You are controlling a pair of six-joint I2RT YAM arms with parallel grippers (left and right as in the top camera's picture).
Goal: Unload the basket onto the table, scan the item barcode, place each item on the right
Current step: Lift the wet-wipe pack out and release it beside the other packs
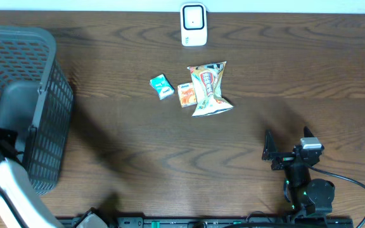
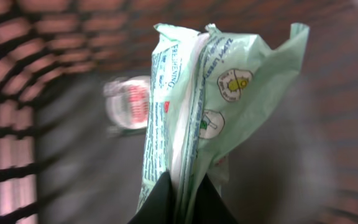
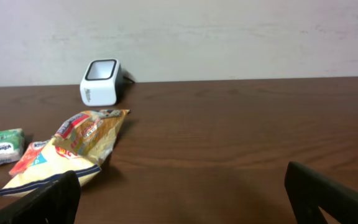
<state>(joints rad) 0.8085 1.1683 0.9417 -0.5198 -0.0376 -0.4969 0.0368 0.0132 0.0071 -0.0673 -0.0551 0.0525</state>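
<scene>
Inside the basket, left gripper clamps a pale green packet; right gripper stands wide apart, empty, above the table.

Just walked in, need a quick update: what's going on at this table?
The left claw is down inside the grey basket, shut on a pale green plastic packet. The right claw sits open and empty near the front edge of the table. The white barcode scanner stands at the far edge, with a snack bag, a small green pack and a small orange pack lying in front of it. Nothing is at the scanner yet.
</scene>
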